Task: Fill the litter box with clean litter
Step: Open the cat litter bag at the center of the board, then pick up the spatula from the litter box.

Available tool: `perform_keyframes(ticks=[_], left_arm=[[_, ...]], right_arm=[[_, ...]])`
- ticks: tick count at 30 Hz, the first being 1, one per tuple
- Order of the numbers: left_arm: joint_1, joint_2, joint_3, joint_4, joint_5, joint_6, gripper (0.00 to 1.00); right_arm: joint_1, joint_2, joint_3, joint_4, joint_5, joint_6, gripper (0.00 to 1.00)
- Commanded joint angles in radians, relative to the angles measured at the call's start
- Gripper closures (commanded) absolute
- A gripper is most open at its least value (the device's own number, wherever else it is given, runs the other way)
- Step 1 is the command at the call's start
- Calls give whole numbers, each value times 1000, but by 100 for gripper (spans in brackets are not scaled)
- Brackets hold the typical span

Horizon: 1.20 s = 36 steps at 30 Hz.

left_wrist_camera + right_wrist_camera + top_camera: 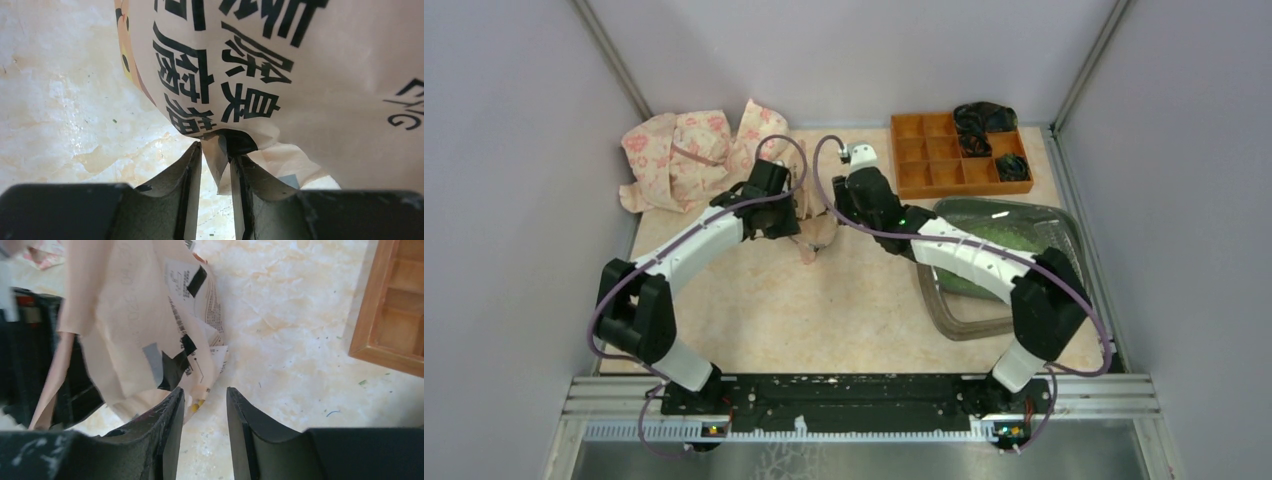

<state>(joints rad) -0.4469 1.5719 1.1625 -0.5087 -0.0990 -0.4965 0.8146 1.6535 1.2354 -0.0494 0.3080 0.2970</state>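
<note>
- Litter box (964, 325) sits on the table's (824, 300) right side, partly under the right arm, green litter (1009, 235) inside
- Left gripper (217, 150) at a fold of the bag (310, 75), jaws apart and opening
- Right gripper (205, 395) beside the bag, jaws slightly apart, gripping nothing

Arms: left arm (704, 235) and right arm (969, 258), white curved link shells, black joint housings, a mauve cable (796, 150) looped along each; green light (902, 212) toward the right arm's 10 o'clock end. Tooling: left end effector (216, 151) and right end effector (205, 390), matte dark-grey fingers (170, 425), scuffed.
</note>
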Motion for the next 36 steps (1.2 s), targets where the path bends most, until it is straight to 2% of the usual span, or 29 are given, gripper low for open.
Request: perform_keyframes(ticks=[1,5,8,10,12,16,20,26,30,36], left_arm=[[9,-21,33,-43,21,18,66],[9,-33,29,-47,32,22,66],[9,-47,34,-50,42,32,62],[9,-59,45,-56,53,42,58],[9,-70,57,-59,64,53,55],[10,-84,93,-77,78,74,51],[10,-87,128,-83,94,94,47],[9,-84,169,-91,142,108,45],[9,-92,179,-84,145,120,44],[10,-96,181,-80,163,134,43]], right_arm=[[-10,-128,72,-128,-40,-51,61],[-37,-207,109,-322,-27,-99,51],[-66,-279,69,-451,27,-102,35],[-78,-336,24,-521,136,-48,18],[-122,-403,-18,-590,185,42,11],[-258,-518,-131,-628,101,165,21],[-293,-524,-206,-680,139,221,18],[-366,-430,-243,-802,169,285,18],[-385,-444,-282,-807,187,313,19],[-456,-467,-333,-798,153,325,35]])
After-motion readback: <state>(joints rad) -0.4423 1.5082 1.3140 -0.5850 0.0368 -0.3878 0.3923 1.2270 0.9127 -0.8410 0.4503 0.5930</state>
